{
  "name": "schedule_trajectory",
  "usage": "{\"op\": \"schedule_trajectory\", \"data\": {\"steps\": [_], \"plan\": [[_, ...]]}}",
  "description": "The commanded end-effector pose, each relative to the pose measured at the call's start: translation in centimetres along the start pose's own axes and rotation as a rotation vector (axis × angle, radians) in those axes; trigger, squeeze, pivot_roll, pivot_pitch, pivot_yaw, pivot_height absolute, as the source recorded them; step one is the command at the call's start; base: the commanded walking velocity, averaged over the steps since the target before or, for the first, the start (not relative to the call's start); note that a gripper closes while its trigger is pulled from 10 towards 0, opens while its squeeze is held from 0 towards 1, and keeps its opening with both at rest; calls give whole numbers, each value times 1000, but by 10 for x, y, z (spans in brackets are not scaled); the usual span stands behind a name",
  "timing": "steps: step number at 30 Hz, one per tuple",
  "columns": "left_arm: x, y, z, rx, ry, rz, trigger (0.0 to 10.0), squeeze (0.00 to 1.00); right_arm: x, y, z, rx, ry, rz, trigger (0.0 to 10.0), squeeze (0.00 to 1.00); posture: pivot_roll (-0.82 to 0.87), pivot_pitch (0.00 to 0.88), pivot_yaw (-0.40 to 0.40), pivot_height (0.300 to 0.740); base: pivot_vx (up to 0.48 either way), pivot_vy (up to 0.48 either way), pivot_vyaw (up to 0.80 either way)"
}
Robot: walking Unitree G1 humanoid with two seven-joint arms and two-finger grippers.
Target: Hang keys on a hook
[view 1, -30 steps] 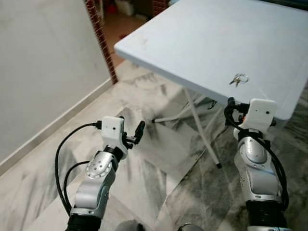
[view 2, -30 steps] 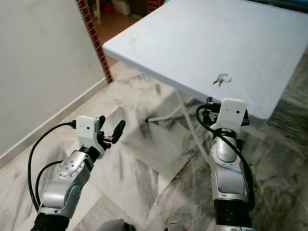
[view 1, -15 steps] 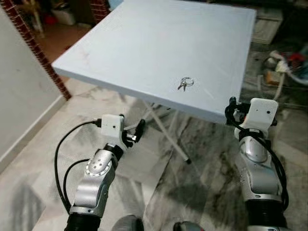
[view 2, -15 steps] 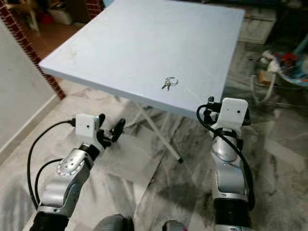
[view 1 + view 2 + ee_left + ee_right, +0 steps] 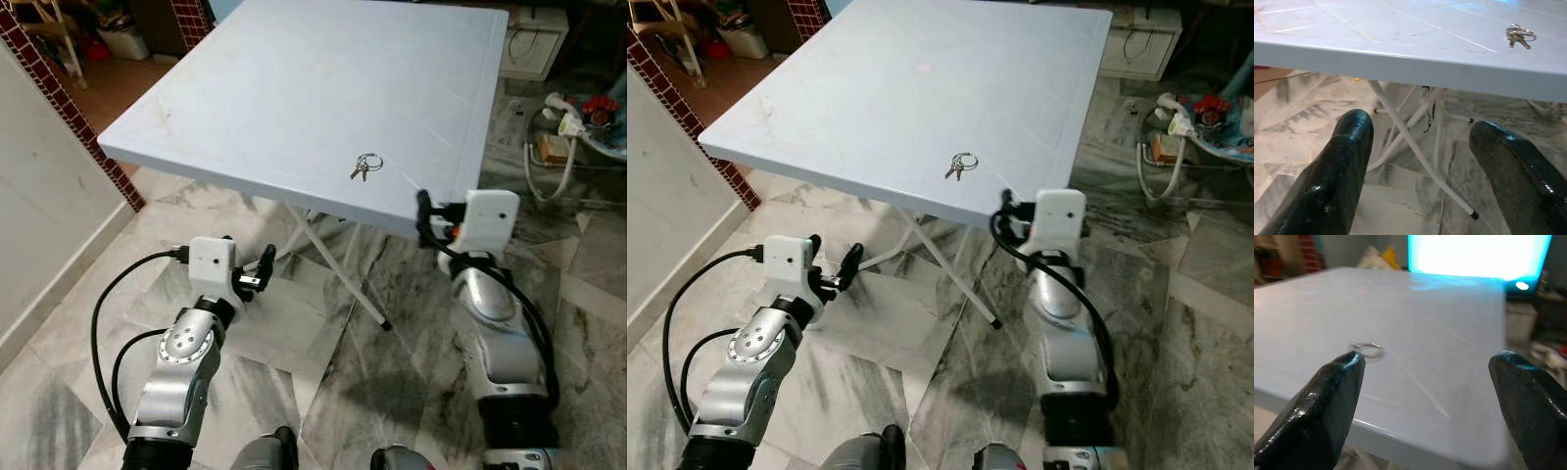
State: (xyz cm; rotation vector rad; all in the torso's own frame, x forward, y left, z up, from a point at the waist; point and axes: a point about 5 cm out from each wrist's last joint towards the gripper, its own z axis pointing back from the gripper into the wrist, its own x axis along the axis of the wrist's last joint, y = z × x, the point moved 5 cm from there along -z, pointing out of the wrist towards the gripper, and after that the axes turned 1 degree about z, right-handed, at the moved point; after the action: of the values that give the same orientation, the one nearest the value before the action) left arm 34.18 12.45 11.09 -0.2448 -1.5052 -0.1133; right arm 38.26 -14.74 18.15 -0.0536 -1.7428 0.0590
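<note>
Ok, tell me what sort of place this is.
Probably a room in a lived-in home: marble-patterned floor tiles, a white folding table holding keys, a red brick pillar, and household clutter with cables at the far right.

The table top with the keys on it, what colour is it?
The table top is a pale blue-grey, plain; it shows best in the left eye view.

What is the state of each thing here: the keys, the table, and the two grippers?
keys: lying flat on the table near its front edge, not held.
table: standing, legs unfolded, bare apart from the keys.
left gripper: open, holding nothing, in front of the table edge.
right gripper: open, holding nothing, at the table's front edge, facing the keys.
</note>
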Motion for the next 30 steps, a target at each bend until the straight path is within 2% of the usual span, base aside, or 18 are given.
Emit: {"op": "schedule_trajectory", "data": {"steps": [1, 5, 13, 24, 30], "plan": [[3, 5, 4, 12, -5, -26, 10000, 0, 0, 5, -5, 27, 2, -4, 10000, 0, 46, 181, 110, 740, 0, 0, 0], [6, 9, 7, 13, -5, -42, 10000, 0, 0, 6, -14, 58, 8, -41, 10000, 0, 68, 188, 125, 740, 0, 0, 0], [11, 14, 13, 19, -9, -56, 10000, 0, 6, 4, -24, 41, -9, -71, 10000, 0, 106, 204, 135, 740, 0, 0, 0], [27, 24, 14, 58, -56, -50, 10000, 0, 3, 22, -12, 67, -30, -69, 10000, 0, 104, 205, 134, 740, 0, 0, 0], [28, 22, 12, 40, -55, -61, 10000, 0, 3, 25, -8, 53, -40, -48, 10000, 0, 96, 208, 137, 740, 0, 121, 0]]}}
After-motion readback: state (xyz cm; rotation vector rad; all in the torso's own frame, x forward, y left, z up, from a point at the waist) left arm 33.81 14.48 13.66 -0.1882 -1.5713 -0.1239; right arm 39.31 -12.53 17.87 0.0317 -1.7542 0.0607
